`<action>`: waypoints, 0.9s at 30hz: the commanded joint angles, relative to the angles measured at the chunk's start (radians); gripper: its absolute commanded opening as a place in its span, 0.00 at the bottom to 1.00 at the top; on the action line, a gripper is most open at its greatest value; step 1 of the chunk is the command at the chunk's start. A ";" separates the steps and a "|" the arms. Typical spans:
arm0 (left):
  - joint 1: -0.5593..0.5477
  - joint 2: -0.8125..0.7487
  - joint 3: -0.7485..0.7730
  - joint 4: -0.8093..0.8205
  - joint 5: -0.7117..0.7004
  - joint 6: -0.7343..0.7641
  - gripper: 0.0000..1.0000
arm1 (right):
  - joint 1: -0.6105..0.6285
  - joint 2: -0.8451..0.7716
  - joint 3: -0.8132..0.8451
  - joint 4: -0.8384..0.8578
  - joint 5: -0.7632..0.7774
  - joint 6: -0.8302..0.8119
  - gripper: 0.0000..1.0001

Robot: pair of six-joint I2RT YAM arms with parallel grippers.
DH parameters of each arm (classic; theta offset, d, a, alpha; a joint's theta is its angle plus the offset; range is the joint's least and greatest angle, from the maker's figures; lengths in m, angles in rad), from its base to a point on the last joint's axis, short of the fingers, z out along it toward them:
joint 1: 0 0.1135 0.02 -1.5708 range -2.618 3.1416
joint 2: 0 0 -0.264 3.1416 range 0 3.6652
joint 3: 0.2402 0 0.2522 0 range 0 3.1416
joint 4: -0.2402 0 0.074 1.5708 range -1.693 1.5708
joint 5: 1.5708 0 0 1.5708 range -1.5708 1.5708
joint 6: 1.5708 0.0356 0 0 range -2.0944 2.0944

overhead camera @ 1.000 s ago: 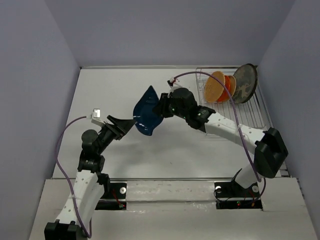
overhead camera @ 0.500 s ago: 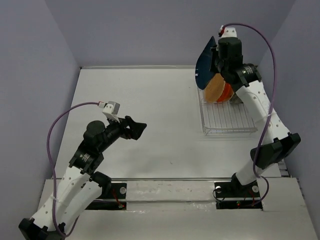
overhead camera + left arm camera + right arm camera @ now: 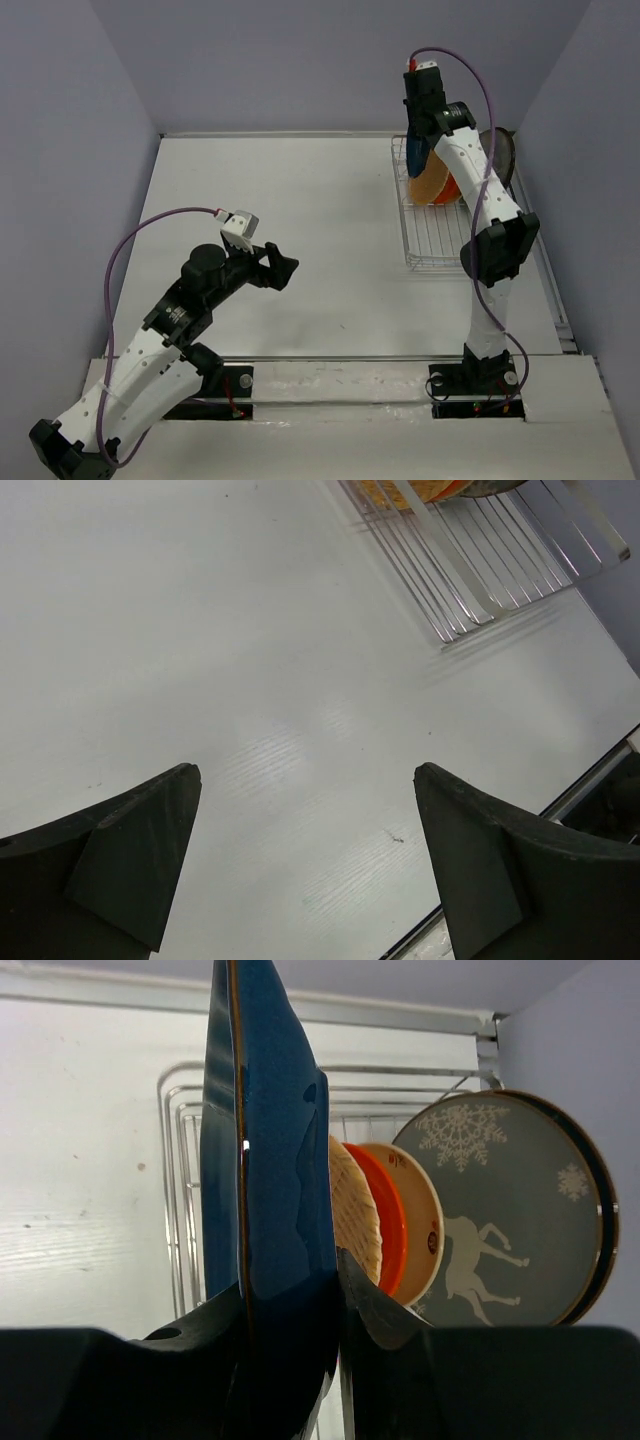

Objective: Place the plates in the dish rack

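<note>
On the left, the left arm reaches forward over the white worktop [image 3: 300,190], and the left tool [image 3: 281,268] hangs above it with its two dark fingers [image 3: 140,850] spread wide and nothing between them. The left wrist view shows only bare worktop in the gap, with a corner of the dish rack [image 3: 450,245] at its upper right. The left tool is well apart from the rack, which sits at the far right of the worktop, close to the right wall. Above the rack's far end the right arm stands tall and bends downward, and the right tool [image 3: 290,1300] is closed tightly on the upper edge of the dark blue leaf-shaped plate [image 3: 265,1160]. It holds this plate upright on edge over the left part of the rack. Whether the plate's rim touches the wires cannot be told. Just to its right the other plates stand on edge in a row in the rack: first the tan waffle-textured plate [image 3: 355,1210], partly hidden behind the blue one, then the orange-red plate [image 3: 385,1220], then the small cream plate [image 3: 415,1210], and farthest right the large grey plate with white deer and snowflakes [image 3: 510,1210].
</note>
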 commanded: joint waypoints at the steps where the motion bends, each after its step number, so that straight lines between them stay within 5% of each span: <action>1: -0.004 -0.007 0.025 0.027 -0.013 0.025 0.99 | -0.015 -0.002 0.080 0.046 0.074 -0.039 0.07; 27: 0.005 0.015 0.025 0.033 -0.024 0.026 0.99 | -0.065 -0.005 -0.229 0.248 -0.002 -0.065 0.07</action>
